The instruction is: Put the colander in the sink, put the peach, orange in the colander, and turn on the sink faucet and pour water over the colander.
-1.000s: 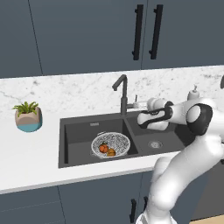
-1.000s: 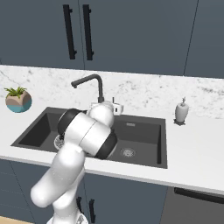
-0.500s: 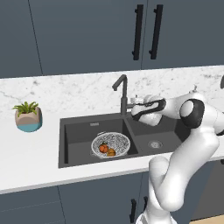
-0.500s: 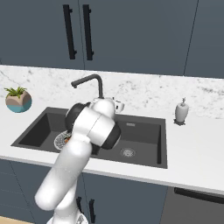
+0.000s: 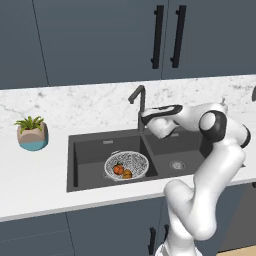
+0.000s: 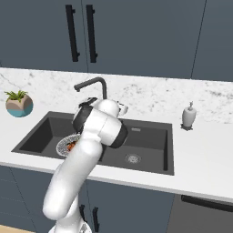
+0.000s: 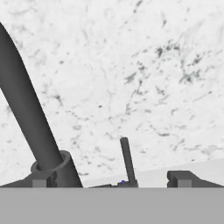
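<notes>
The white wire colander (image 5: 126,163) sits in the left basin of the dark sink (image 5: 90,150). In it lie the reddish peach (image 5: 118,169) and the yellower orange (image 5: 127,174). The black sink faucet (image 5: 139,102) rises behind the divider, spout bent to the left. My gripper (image 5: 145,119) hovers level with the faucet's base, on its right, and is open. In the hand view the faucet stem (image 7: 26,113) slants up at left. Its thin lever (image 7: 127,159) stands between my spread fingertips (image 7: 181,177), untouched. No water is in view.
A potted plant (image 5: 32,132) stands on the marble counter left of the sink. A white soap dispenser (image 6: 189,116) stands to its right. My own arm hides part of the colander (image 6: 68,144) in the right base view. Dark cabinets hang above.
My hand has moved left over the right basin, closer to the faucet base and lever. The jaws stay open. Colander and fruit have not moved.
</notes>
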